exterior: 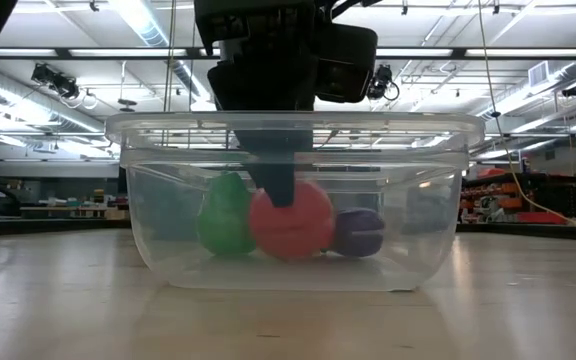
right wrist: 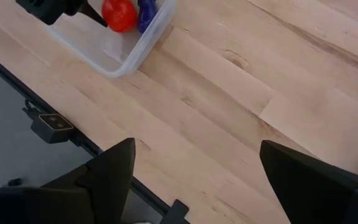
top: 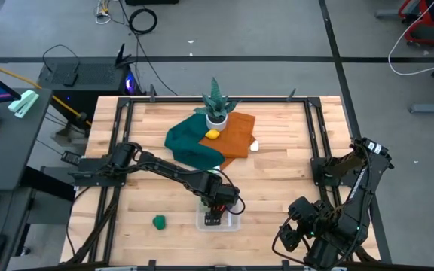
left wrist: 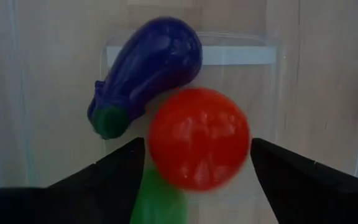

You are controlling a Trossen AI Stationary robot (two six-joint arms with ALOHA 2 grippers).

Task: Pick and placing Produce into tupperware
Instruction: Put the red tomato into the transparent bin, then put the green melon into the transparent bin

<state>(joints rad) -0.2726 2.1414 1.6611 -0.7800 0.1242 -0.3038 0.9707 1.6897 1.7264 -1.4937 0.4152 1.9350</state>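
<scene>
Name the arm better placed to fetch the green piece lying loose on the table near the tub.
Left. The left gripper is over the tupperware, open above the red piece, and the green piece lies on its side. The right gripper waits at the table's near right corner.

- From overhead we look straight down on the whole table (top: 277,173).
- At tabletop level we sit close against the tub (exterior: 293,205).
- Our left wrist peers into that tub; our right sees it from farther off.
</scene>
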